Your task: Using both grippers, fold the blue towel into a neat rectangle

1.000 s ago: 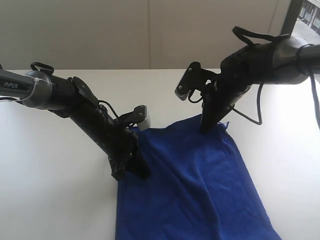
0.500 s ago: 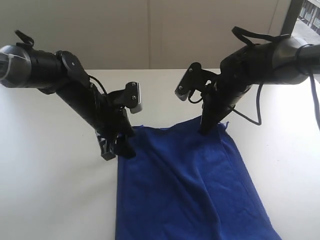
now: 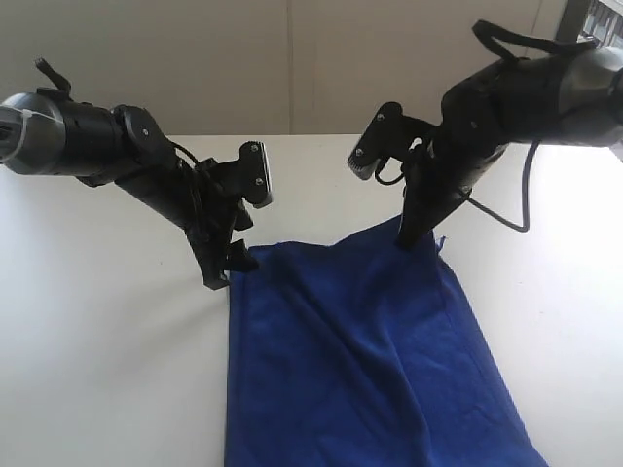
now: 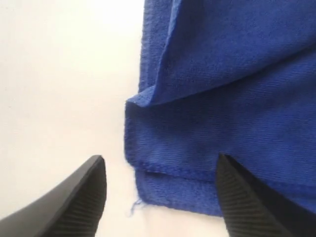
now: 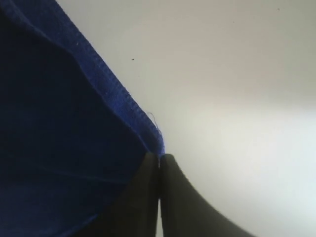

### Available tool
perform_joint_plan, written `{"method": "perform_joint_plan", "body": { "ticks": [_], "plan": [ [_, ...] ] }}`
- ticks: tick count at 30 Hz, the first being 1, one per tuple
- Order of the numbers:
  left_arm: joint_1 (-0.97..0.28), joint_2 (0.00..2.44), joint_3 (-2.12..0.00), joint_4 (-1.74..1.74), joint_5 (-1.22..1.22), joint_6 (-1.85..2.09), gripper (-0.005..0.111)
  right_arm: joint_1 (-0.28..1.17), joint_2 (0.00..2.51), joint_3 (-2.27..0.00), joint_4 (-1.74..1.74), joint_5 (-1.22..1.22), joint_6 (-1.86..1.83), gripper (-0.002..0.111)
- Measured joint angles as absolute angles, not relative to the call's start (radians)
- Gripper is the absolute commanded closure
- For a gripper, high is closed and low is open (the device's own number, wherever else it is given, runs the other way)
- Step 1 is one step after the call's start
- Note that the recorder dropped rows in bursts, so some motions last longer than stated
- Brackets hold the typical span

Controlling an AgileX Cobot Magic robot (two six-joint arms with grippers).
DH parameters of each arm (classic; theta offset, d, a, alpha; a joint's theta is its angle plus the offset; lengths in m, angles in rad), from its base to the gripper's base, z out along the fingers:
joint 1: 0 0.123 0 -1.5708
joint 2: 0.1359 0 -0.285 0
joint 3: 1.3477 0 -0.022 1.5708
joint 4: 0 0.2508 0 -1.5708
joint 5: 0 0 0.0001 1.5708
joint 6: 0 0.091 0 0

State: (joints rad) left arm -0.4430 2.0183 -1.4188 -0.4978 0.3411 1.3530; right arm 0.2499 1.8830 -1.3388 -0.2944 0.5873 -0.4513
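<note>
The blue towel lies on the white table, doubled over, with long creases running toward the front edge. My left gripper hovers open just over the towel's far left corner; in the left wrist view its fingertips straddle the layered hem of the towel without touching it. My right gripper is shut on the far right corner, which it holds slightly raised. In the right wrist view the right gripper pinches the hem of the towel.
A pale wall rises behind the table's far edge. Bare tabletop stretches left of the towel and to its right. A dark window frame shows at the top right corner.
My left gripper has lifted off the towel's left edge and drawn back toward the far left corner. My right gripper has risen a little and shifted right, corner still pinched.
</note>
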Motion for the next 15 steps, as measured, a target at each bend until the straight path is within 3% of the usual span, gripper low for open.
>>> {"method": "perform_joint_plan", "body": {
  "ticks": [15],
  "plan": [
    [-0.443,2.078,-1.419,-0.494,0.279,1.388,0.039,0.260,1.800,-1.339,-0.293,0.692,-0.434,0.108]
  ]
}}
